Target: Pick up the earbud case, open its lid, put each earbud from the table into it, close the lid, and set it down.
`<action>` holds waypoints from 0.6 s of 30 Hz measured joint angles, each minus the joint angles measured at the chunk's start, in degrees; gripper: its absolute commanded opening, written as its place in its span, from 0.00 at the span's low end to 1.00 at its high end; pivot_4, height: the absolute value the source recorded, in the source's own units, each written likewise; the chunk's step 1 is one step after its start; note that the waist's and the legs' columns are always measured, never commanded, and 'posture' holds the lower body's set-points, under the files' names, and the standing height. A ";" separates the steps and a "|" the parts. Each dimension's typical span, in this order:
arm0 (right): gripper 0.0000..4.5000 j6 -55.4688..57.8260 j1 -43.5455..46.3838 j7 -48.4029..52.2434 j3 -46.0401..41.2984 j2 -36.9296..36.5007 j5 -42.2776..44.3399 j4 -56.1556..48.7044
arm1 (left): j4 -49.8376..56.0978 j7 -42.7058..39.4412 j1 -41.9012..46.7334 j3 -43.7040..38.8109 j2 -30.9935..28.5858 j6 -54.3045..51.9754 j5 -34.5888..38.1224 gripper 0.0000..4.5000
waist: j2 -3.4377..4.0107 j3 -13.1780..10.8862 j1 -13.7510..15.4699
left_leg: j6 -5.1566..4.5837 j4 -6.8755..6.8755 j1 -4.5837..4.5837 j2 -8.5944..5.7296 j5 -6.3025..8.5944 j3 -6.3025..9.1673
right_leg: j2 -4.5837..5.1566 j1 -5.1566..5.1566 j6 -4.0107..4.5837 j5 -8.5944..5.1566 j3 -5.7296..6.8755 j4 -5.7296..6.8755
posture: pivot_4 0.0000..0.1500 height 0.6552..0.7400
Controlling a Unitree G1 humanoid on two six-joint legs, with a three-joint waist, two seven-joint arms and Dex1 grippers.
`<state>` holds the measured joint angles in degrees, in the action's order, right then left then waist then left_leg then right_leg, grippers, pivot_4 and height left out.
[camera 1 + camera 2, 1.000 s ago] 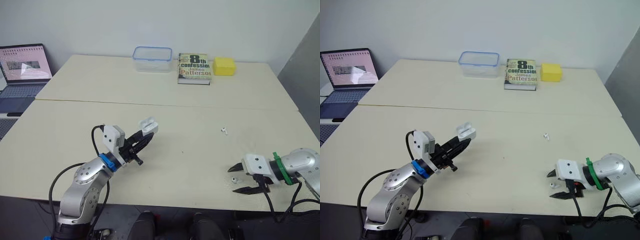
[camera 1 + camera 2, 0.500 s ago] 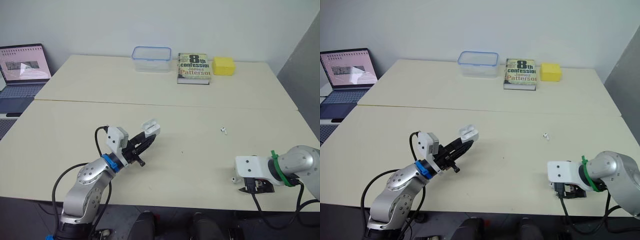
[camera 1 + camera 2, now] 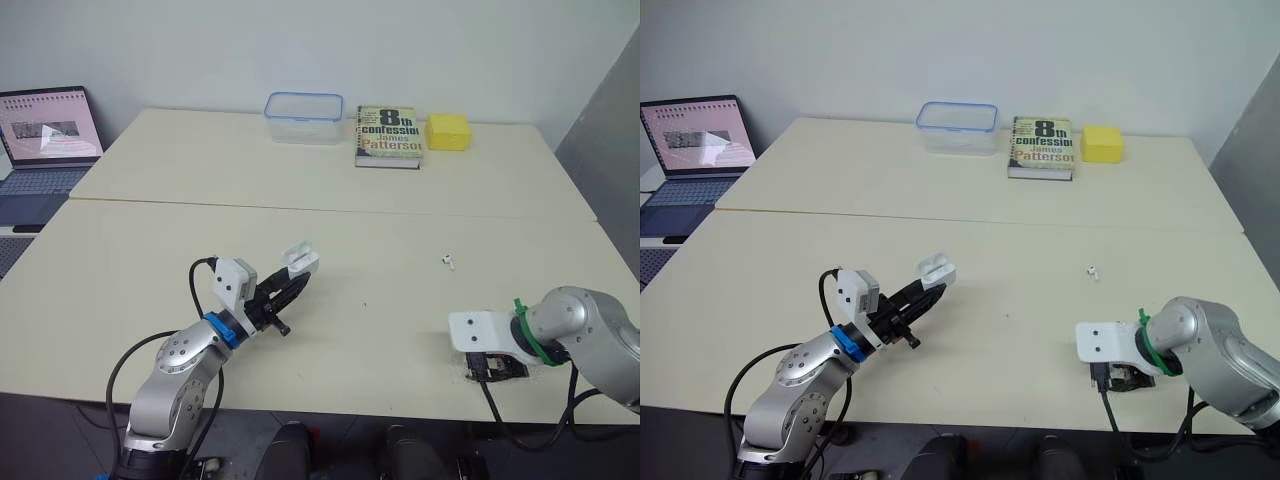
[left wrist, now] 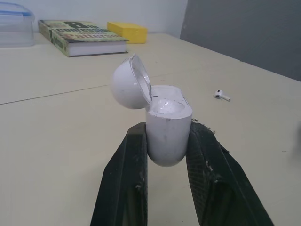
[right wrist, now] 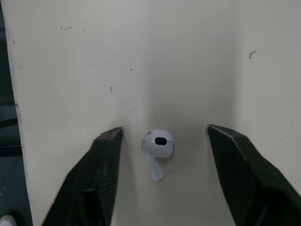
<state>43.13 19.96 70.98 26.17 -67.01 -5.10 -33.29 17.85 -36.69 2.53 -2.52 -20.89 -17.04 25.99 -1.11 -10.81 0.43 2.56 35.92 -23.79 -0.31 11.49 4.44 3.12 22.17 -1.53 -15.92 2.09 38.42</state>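
Note:
The white earbud case (image 4: 167, 127) is upright with its lid flipped open, and my left gripper (image 3: 285, 285) is shut on its body, holding it well above the table at centre left. One white earbud (image 5: 157, 146) lies near the table's front edge on the right. My right gripper (image 5: 164, 134) points down over it, open, with one finger on each side of the earbud and not touching it. A second earbud (image 3: 448, 261) lies further back on the table, between the two arms.
At the back of the far table stand a clear plastic container (image 3: 304, 104), a paperback book (image 3: 389, 136) and a yellow block (image 3: 449, 131). A laptop (image 3: 45, 140) sits off the left. The table's front edge (image 3: 400, 408) runs close to my right gripper.
My right gripper has turned to point downward and shifted left, so that it now straddles the front earbud. The left arm with the case has moved only slightly.

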 measured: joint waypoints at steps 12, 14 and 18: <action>0.09 -0.79 0.02 0.39 -0.13 0.06 -1.51 -0.07 | -0.01 -0.02 0.14 0.05 0.89 0.02 -0.30 0.17 | 0.00 0.00 0.00 | 0.00 0.01 0.00 0.00 0.00 0.00 | 0.00 0.00 -0.01 0.01 0.00 0.01 | 1.00 1.00; 0.09 -0.59 0.42 0.52 -0.46 0.42 -0.70 -0.10 | -0.01 -0.08 0.19 0.06 0.89 0.02 -0.30 0.17 | 0.00 0.00 0.00 | 0.00 0.01 0.00 0.00 0.00 0.00 | 0.00 0.00 -0.01 0.01 0.00 0.01 | 1.00 1.00; 0.09 3.03 4.52 1.42 -5.35 3.73 4.67 -0.08 | -0.01 -0.31 0.53 0.34 1.00 0.09 -0.24 0.17 | 0.00 0.00 -0.09 | 0.00 0.01 0.01 -0.01 0.00 -0.01 | -0.02 0.00 -0.01 0.01 0.00 0.01 | 1.00 1.00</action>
<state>46.16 24.48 72.40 20.83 -63.28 -0.43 -33.37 17.84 -37.01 3.05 -2.18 -19.89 -16.95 25.75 -1.11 -10.81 0.34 2.55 35.93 -23.78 -0.32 11.49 4.43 3.11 22.17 -1.54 -15.91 2.09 38.43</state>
